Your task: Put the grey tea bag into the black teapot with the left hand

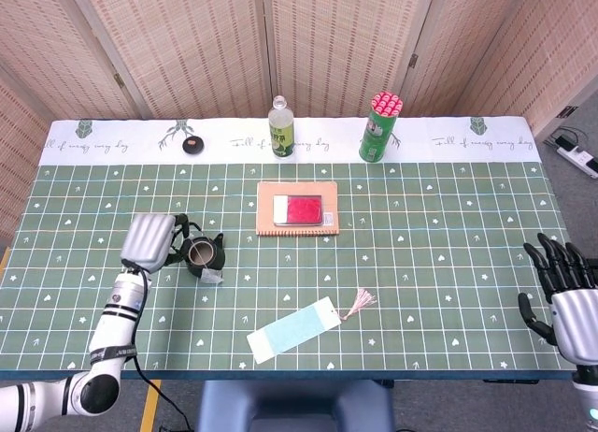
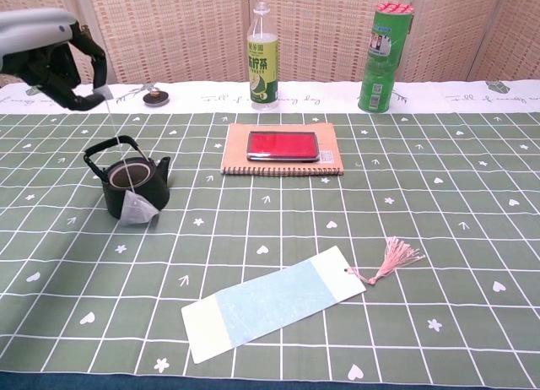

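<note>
Grey tea bag (image 2: pixel 137 209) hangs on its string in front of the black teapot (image 2: pixel 133 184), outside the pot — its lower corner against or just beside the pot's front wall, above the cloth; contact with the table cannot be told. In the head view the bag (image 1: pixel 212 277) shows just below the teapot (image 1: pixel 202 255). String runs up to the left hand (image 2: pixel 52 56), raised above and left of the pot, fingers curled in and pinching the string's tag. Same hand in the head view (image 1: pixel 151 239), just left of the pot's handle. Teapot open, no lid on it.

Right hand (image 1: pixel 562 296) at the table's right edge, well apart from everything — fingers spread, holding nothing.

Also on the green checked tablecloth (image 2: pixel 439 238): notebook (image 2: pixel 282 159) with a red case on it, bookmark (image 2: pixel 272 302) with a pink tassel, bottle (image 2: pixel 262 59), green can (image 2: pixel 387 59), small dark lid (image 2: pixel 154 97) by the far edge.
</note>
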Motion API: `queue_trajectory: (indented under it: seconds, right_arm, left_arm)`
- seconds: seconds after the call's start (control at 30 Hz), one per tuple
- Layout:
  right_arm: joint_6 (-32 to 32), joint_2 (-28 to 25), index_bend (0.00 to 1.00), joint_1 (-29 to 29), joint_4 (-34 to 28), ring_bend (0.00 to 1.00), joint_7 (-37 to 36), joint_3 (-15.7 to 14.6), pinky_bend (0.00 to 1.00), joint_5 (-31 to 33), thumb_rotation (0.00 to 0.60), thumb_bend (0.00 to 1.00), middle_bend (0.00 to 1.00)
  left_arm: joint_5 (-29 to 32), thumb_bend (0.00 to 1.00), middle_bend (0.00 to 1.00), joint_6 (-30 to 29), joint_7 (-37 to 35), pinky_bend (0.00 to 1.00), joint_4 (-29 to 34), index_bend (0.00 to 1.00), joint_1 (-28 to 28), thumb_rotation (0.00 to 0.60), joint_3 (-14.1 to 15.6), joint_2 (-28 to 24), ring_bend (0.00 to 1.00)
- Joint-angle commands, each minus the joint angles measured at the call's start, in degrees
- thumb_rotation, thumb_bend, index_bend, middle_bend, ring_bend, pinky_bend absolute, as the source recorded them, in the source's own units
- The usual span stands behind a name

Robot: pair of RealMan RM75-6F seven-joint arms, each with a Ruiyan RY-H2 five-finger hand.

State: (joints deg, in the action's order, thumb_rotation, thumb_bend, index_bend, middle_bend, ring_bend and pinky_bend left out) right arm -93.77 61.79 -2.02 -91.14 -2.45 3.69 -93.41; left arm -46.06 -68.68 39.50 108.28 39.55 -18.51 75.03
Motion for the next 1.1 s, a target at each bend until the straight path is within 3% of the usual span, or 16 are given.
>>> queue_trajectory:
  seconds: [0.03, 0.33, 0.67, 1.1]
  right_arm:
    - [0.5, -0.2, 0.0, -0.2, 0.1, 0.0, -0.8, 0.2, 0.0, 0.6, 0.6, 0.51, 0.0]
    - [0.9, -0.5, 0.0, -0.3, 0.3, 0.0, -1.7, 0.3, 0.0, 1.0, 0.6, 0.51, 0.0]
    - [1.4, -0.6, 0.0, -0.3, 0.7, 0.0, -2.8, 1.0, 0.0, 2.8, 0.6, 0.51, 0.0]
    - [1.2, -0.6, 0.0, -0.3, 1.0, 0.0, -3.7, 1.1, 0.0, 2.8, 0.6, 0.51, 0.0]
  left_arm:
    - [1.5, 0.51, 1.0, -0.2, 1.9, 1.0, 0.1, 0.6, 2.0, 0.6, -1.1, -0.9, 1.0]
    - [1.0, 0.51, 1.0, -1.5, 6.1, 1.0, -0.4, 0.6, 6.2, 0.6, -1.6, -1.8, 1.0]
    - [3.8, 0.51, 1.0, 1.2, 1.4, 1.0, -1.9, 0.6, 7.4, 0.6, -3.1, -5.3, 1.0]
    - [4.5, 0.51, 1.0, 0.4, 1.2, 1.0, 0.2, 0.6, 8.3, 0.6, -0.7, -6.8, 1.0]
